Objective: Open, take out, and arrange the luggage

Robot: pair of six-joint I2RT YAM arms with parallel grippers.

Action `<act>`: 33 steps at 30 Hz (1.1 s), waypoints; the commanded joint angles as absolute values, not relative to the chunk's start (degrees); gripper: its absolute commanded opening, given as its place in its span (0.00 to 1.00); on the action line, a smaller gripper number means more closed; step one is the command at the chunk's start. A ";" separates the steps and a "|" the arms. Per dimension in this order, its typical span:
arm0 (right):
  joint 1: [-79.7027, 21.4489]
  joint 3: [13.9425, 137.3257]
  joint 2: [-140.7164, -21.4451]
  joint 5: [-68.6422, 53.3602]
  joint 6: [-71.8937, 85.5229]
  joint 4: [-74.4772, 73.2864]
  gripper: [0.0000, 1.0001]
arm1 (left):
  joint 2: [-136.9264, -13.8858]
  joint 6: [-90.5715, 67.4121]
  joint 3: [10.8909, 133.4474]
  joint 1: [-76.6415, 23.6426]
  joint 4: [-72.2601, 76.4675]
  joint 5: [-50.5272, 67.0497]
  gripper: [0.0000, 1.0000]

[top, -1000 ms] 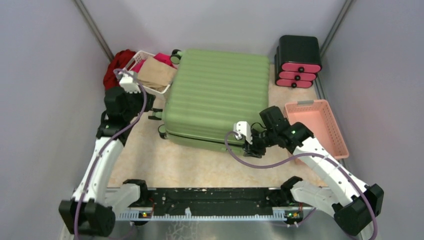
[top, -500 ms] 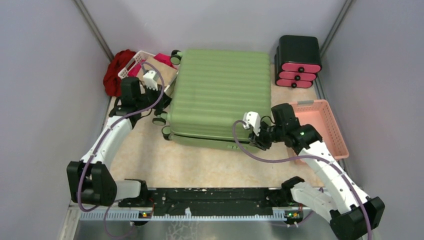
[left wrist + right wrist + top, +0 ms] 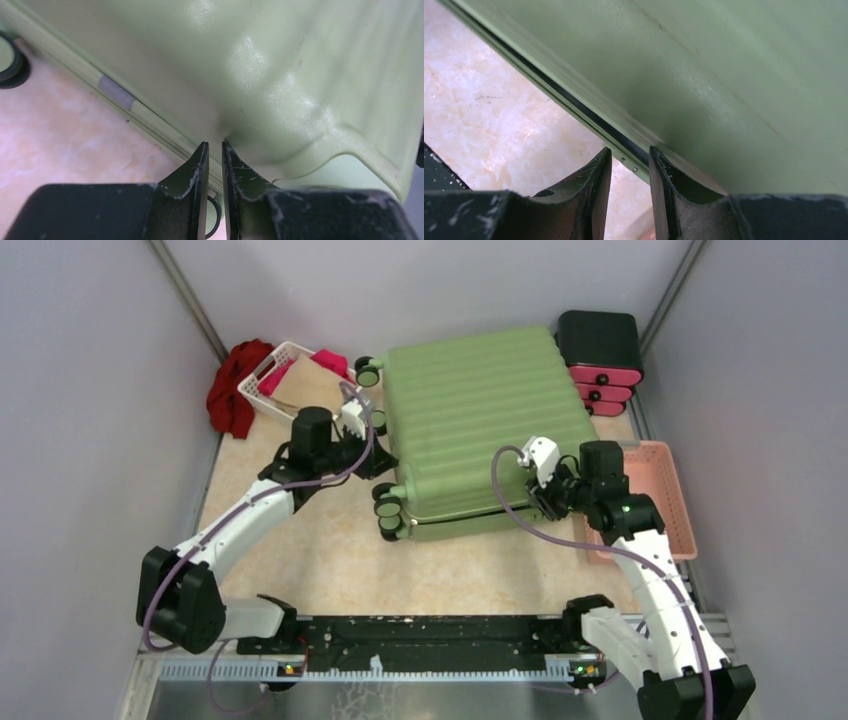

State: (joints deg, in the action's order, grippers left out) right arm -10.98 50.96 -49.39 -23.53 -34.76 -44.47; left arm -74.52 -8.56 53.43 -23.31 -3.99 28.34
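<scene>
The luggage (image 3: pixel 480 410) is a large light-green ribbed suitcase lying flat and turned at an angle, with black wheels (image 3: pixel 388 508) along its left end. My left gripper (image 3: pixel 375 452) presses against that left end between the wheels. Up close its tips (image 3: pixel 215 144) touch the shell (image 3: pixel 280 65) just above the zipper line, a narrow slit apart with nothing between them. My right gripper (image 3: pixel 548 502) is at the suitcase's near right corner. It (image 3: pixel 630 150) stands open, and the seam of the shell (image 3: pixel 724 65) crosses in front of its tips, showing a dark gap.
A white basket (image 3: pixel 262 375) with folded clothes and a red cloth (image 3: pixel 232 390) sit at the back left. A black-and-pink drawer box (image 3: pixel 600 345) stands at the back right, close behind the suitcase. A pink basket (image 3: pixel 668 500) lies beside my right arm. Grey walls close in both sides.
The suitcase has swung round, its wheeled end moving right and towards me. My left arm followed it rightward. My right gripper moved right and back, and its jaws narrowed a little.
</scene>
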 commanded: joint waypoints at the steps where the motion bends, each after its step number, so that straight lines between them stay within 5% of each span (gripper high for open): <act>1: -9.19 52.18 -49.19 -21.12 -33.50 -37.84 0.34 | -76.12 -14.14 53.76 -28.75 4.75 33.94 0.22; 8: -8.70 53.83 -49.72 -29.09 -36.38 -41.61 0.36 | -75.16 -16.50 52.51 -30.67 8.05 30.42 0.27; 15: -8.72 55.89 -50.39 -41.70 -45.50 -50.53 0.42 | -65.54 -13.66 48.63 -30.54 6.41 19.36 0.54; 23: -8.79 59.18 -51.33 -50.80 -59.46 -60.52 0.61 | -47.48 -10.79 40.64 -30.54 2.76 7.01 0.76; 33: -16.72 69.62 -59.62 -50.04 -68.50 -67.86 0.76 | -28.28 -20.52 25.15 -30.53 9.13 14.60 0.89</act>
